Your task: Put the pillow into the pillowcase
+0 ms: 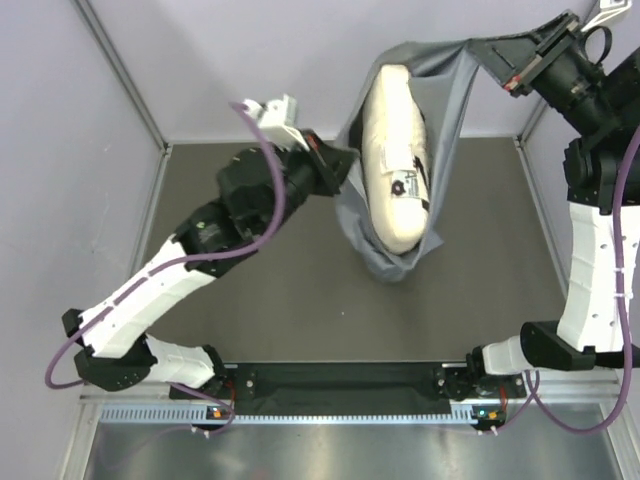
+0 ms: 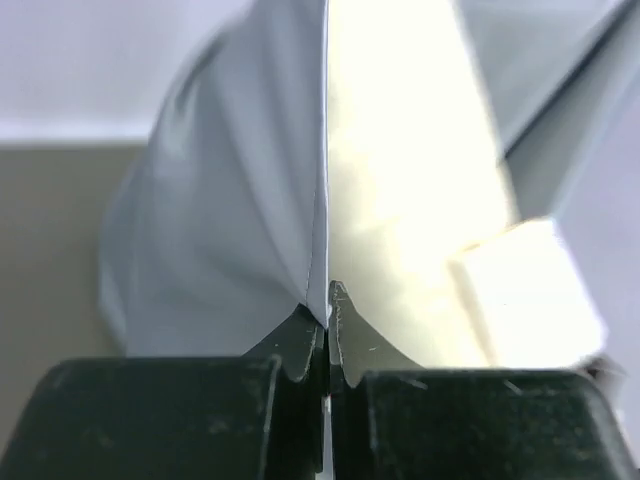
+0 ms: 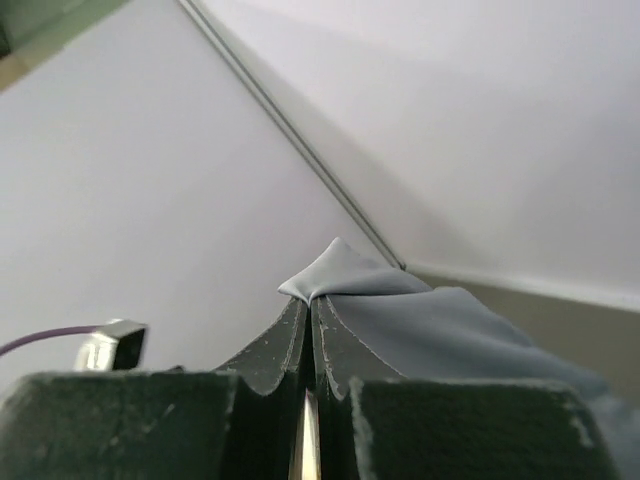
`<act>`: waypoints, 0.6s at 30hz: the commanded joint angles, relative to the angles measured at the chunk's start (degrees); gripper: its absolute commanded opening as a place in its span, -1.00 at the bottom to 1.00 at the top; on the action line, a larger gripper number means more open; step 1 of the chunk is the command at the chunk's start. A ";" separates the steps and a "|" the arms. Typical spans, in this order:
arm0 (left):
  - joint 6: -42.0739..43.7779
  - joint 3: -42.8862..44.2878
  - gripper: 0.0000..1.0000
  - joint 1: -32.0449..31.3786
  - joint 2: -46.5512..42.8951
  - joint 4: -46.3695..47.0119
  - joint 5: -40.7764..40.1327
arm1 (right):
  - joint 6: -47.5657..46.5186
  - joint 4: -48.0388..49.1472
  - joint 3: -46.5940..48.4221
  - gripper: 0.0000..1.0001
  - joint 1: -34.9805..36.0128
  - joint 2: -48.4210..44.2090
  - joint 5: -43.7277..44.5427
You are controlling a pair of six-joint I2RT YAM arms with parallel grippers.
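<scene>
Dark grey table [image 1: 300,300] with pale walls on three sides. Both my arms are raised over the far half, and the pillowcase [image 1: 455,110] hangs stretched between my two grippers.

Left gripper [image 1: 338,163] is clamped on the case's left edge, jaws pressed together with only thin fabric between them. From the left wrist, grey cloth falls away left of the pinch. The cream pillow [image 1: 395,150] sits just right of it, close to my fingertips and blurred.

Right gripper [image 1: 497,58] is up high near the far right corner, closed on a bunched corner of the case. From the right wrist, a small peak of cloth pokes past the tips.

The pillow stands on end inside the open case, tilted a bit. Its lower end is down in the sagging bottom of the case, with grey fabric wrapped around the base. Its face shows through the opening, with the bear print [image 1: 398,186] and dark lettering [image 1: 420,176] toward the top camera. Can't tell if the case bottom touches the table.

The pillow sits between my grippers, right beside the left one and well apart from the right one, below and left of it.
</scene>
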 commanded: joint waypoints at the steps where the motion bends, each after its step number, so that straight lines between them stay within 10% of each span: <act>1: 5.85 13.50 -1.00 0.08 -1.18 -4.62 -2.54 | 5.76 12.55 2.85 -1.00 -2.78 0.79 -1.23; 9: 12.18 42.15 -1.00 0.35 8.31 -10.69 -2.27 | 9.02 16.25 1.89 -1.00 -3.57 0.35 1.32; 18: 21.75 37.80 -1.00 0.35 1.83 0.28 -10.79 | 15.08 22.31 -3.73 -1.00 -5.94 -1.14 -1.48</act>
